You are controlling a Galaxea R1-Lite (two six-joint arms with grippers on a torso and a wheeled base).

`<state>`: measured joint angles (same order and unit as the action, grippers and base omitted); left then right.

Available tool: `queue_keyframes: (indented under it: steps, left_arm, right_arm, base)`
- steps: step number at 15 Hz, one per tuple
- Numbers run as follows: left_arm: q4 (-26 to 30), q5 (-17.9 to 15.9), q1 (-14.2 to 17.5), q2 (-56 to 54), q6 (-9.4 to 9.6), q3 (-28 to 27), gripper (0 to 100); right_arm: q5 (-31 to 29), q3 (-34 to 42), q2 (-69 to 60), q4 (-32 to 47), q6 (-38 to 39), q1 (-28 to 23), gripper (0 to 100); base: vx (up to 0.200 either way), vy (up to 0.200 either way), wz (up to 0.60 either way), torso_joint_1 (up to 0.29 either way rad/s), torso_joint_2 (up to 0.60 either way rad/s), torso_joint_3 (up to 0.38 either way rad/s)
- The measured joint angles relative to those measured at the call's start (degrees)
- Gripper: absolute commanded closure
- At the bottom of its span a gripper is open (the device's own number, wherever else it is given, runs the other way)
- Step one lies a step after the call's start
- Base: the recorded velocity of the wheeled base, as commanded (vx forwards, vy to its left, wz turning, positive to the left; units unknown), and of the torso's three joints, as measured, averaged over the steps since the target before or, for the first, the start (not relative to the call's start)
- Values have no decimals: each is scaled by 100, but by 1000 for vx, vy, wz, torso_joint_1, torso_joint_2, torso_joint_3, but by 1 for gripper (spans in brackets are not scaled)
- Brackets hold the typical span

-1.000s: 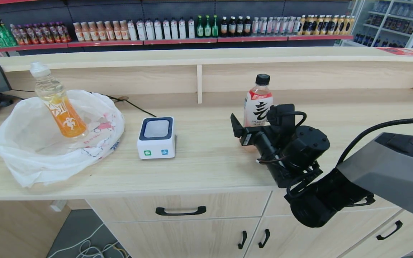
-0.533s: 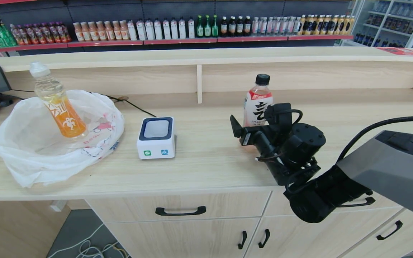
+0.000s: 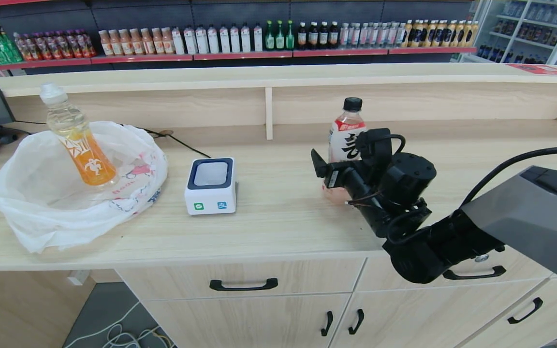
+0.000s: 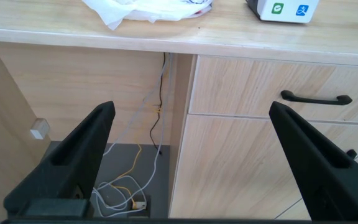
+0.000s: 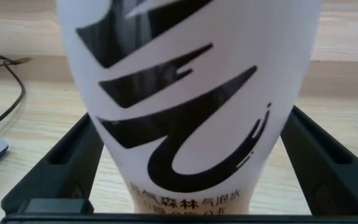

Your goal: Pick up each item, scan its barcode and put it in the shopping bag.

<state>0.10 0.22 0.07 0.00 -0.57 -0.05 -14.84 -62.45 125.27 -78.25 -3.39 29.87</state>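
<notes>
At the checkout, the left pincer (image 4: 191, 112) was held out in front of the table, a little above the height of the top, its jaws spread wide and holding nothing. Up on the table's left end sat the bag (image 3: 27, 217), mouth open, with an orange bottle (image 3: 85, 154) leaning inside it. Right of the bag stood the scanner (image 3: 211, 186), window up. Further right, the white bottle (image 3: 344, 137) stood upright on the table about midway between its front edge and the back wall, its lower body between the wide jaws of the right pincer (image 5: 191, 118), which looked set to close but not yet gripping.

This bottle had still to be picked up, scanned and bagged, so the task seemed about half done. The risks lay in the squeeze. The bottle narrows and looks smooth; if one finger met it before the other, it could be shoved, tipped or skidded along the table. A low hold on a tall bottle could let it swing on the way to the scanner. The fingers could also cover the barcode, whose place could not be made out.
</notes>
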Motion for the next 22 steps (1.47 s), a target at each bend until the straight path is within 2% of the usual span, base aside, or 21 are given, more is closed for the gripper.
queue_keyframes:
  steps: [7,8,22]
  left_arm:
    - [0,2,-2,0,4,0,0]
    - [0,0,-2,0,6,0,0]
    - [0,0,0,0,6,0,0]
  right_arm:
    - [0,-26,-55,73,49,-7,0]
    - [0,-26,-60,71,52,-7,100]
    - [-11,319,-284,22,323,48,100]
  base:
    - [0,0,0,0,0,0]
    - [0,0,0,0,0,0]
    - [0,0,0,0,0,0]
